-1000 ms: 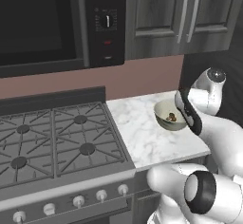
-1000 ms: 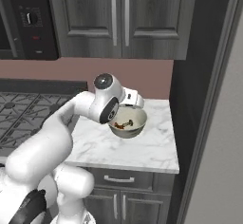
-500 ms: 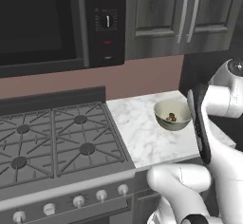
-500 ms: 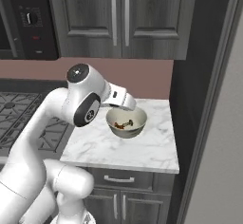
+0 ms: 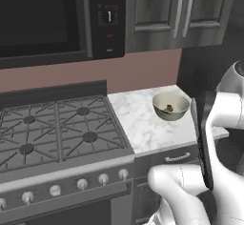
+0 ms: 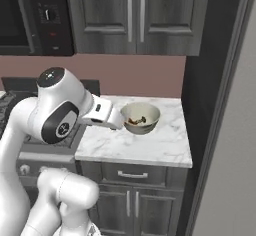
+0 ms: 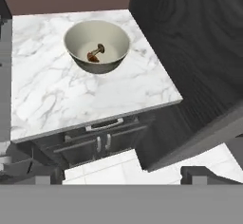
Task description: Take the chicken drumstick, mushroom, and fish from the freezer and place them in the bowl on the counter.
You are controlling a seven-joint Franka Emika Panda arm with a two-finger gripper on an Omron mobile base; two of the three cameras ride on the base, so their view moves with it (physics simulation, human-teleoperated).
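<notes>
Well beyond the wide-apart jaws sits the bowl (image 7: 97, 45).

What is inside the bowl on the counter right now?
The bowl holds two small brown items, likely the mushroom and the drumstick. Its near wall hides part of the floor, so more cannot be ruled out.

You see the pale cream bowl (image 7: 97, 45) standing upright on the white marble counter (image 7: 71, 95), toward its back and apart from the edges. Inside lie a small brown drumstick (image 7: 95, 53) and a mushroom. The grey freezer (image 6: 235, 145) door stands at the counter's right.
</notes>
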